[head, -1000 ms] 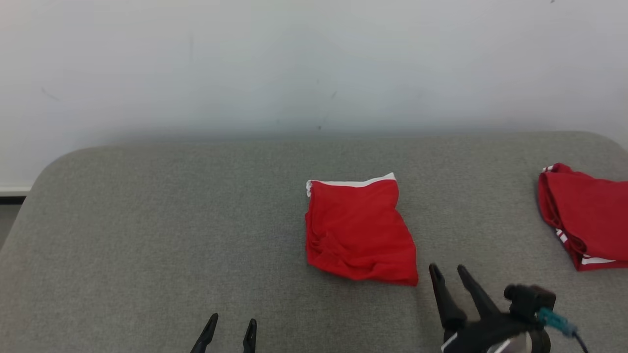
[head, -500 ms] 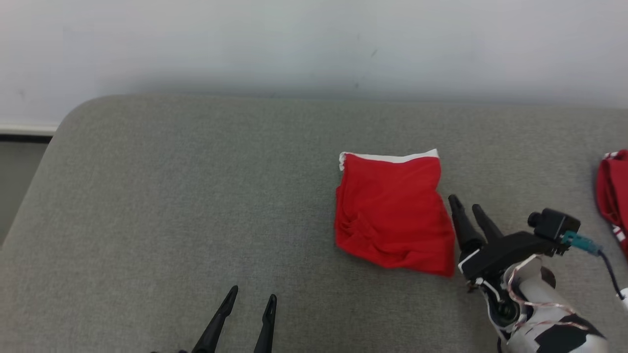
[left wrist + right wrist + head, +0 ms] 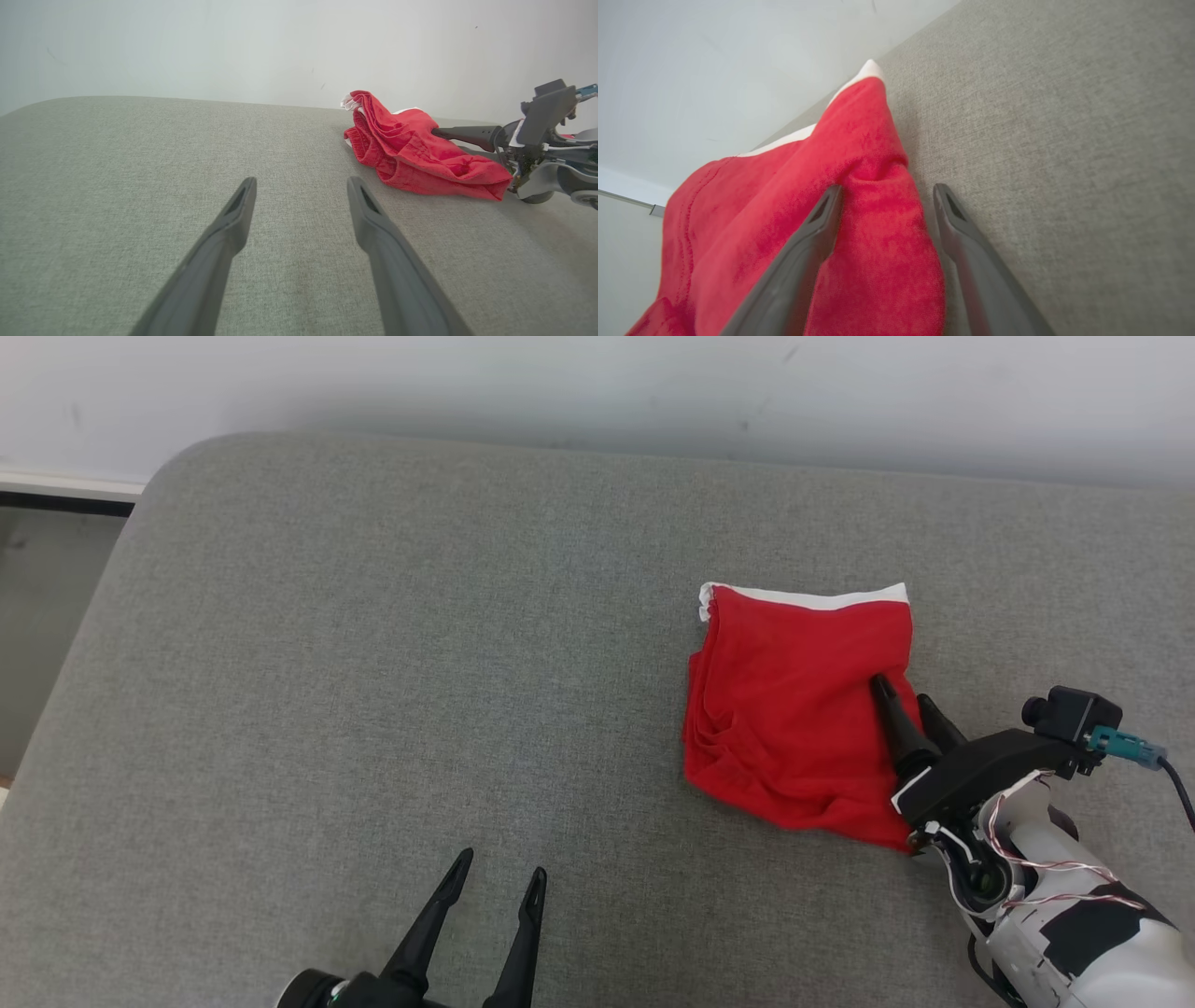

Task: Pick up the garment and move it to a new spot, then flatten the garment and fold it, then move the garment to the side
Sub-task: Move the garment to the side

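Right gripper (image 3: 901, 689) spread wide; edge fold of red garment (image 3: 794, 709) straddled by fingers, not clamped. Left gripper (image 3: 501, 863) spread, nothing held, garment well to its right. Half second earlier, right fingers seen just beside garment.

The head view looks steeply down on the grey cushion (image 3: 373, 616) from above. The left wrist view skims low across it toward the wall (image 3: 233, 46), seeing the red garment (image 3: 411, 149) from a distance; the right wrist view sits close against that same garment.

red garment (image 3: 794, 709) with white trim, grey couch (image 3: 373, 663), dark pincer fingers (image 3: 892, 719).
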Robot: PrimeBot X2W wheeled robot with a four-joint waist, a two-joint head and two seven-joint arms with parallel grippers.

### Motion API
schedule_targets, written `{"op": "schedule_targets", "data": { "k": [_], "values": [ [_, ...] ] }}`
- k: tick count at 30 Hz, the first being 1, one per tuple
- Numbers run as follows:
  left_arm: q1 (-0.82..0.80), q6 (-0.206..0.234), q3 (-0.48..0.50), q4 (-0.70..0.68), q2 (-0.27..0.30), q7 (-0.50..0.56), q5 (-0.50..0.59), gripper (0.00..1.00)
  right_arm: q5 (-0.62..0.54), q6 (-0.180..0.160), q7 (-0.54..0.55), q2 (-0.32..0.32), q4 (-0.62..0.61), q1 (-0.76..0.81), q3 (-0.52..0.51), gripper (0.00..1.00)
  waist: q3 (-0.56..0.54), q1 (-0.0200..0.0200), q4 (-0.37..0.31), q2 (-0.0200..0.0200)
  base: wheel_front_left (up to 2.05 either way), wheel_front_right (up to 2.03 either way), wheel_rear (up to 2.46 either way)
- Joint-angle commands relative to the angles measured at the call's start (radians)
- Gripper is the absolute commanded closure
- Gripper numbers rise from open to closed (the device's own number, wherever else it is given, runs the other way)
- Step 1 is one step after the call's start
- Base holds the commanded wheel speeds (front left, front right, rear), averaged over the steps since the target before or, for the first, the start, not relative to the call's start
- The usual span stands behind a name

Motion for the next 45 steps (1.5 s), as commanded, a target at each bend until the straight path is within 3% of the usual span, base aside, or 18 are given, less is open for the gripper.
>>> {"op": "schedule_targets", "data": {
  "k": [1, 4, 5, 6, 7, 8, 9, 19, 28, 45],
  "values": [
    [-0.013, 0.004, -0.003, 0.005, 0.001, -0.004, -0.003, 0.0, 0.012, 0.0, 0.0, 0.002, 0.013, 0.002, 0.012, 0.0, 0.01, -0.0001, 0.007, -0.0001, 0.0, 0.0, 0.0],
    [-0.018, 0.006, -0.007, 0.005, 0.001, -0.004, -0.005, 0.0, 0.035, 0.001, -0.002, 0.005, 0.037, -0.01, 0.033, 0.0, 0.017, -0.0001, 0.008, -0.0001, 0.0, 0.0, 0.0],
    [-0.023, 0.008, -0.008, 0.004, 0.001, -0.004, -0.005, 0.0, 0.041, 0.001, 0.0, 0.006, 0.045, -0.014, 0.039, 0.08, 0.019, -0.0001, 0.008, -0.0001, 0.0, 0.0, 0.0],
    [-0.027, 0.008, -0.008, 0.005, 0.001, -0.004, -0.005, 0.0, 0.045, 0.001, 0.0, 0.006, 0.05, -0.015, 0.046, 0.5, 0.021, -0.0001, 0.008, -0.0001, 0.0, 0.0, 0.0],
    [-0.03, 0.008, -0.01, 0.005, 0.001, -0.004, -0.006, 0.0, 0.05, 0.0, -0.001, 0.006, 0.055, -0.018, 0.054, 0.76, 0.022, -0.0001, 0.008, -0.0001, 0.0, 0.0, 0.0],
    [-0.031, 0.007, -0.011, 0.005, 0.001, -0.004, -0.006, 0.0, 0.054, 0.0, -0.002, 0.006, 0.058, -0.019, 0.062, 0.97, 0.023, -0.0001, 0.007, -0.0001, 0.0, 0.0, 0.0],
    [-0.031, 0.008, -0.011, 0.006, 0.001, -0.004, -0.008, 0.0, 0.06, 0.0, -0.002, 0.005, 0.059, -0.02, 0.069, 1.0, 0.023, -0.0001, 0.007, -0.0001, 0.0, 0.0, 0.0],
    [-0.021, 0.015, -0.004, 0.011, 0.001, -0.004, -0.008, 0.0, 0.063, 0.0, -0.059, -0.016, 0.024, -0.037, 0.136, 1.0, 0.0, -0.0001, -0.022, -0.0001, 0.0, 0.0, 0.0],
    [-0.01, 0.003, 0.018, 0.004, 0.001, -0.004, 0.015, 0.0, 0.011, 0.0, -0.089, -0.034, -0.01, -0.067, 0.169, 1.0, -0.014, -0.0001, -0.09, -0.0001, 0.0, 0.0, 0.0],
    [-0.006, -0.03, 0.058, -0.001, 0.002, -0.004, 0.057, 0.0, -0.151, 0.0, -0.089, -0.014, -0.071, 0.023, 0.013, 1.0, -0.018, -0.0001, -0.317, -0.0001, 0.0, 0.0, 0.0]
  ]
}}
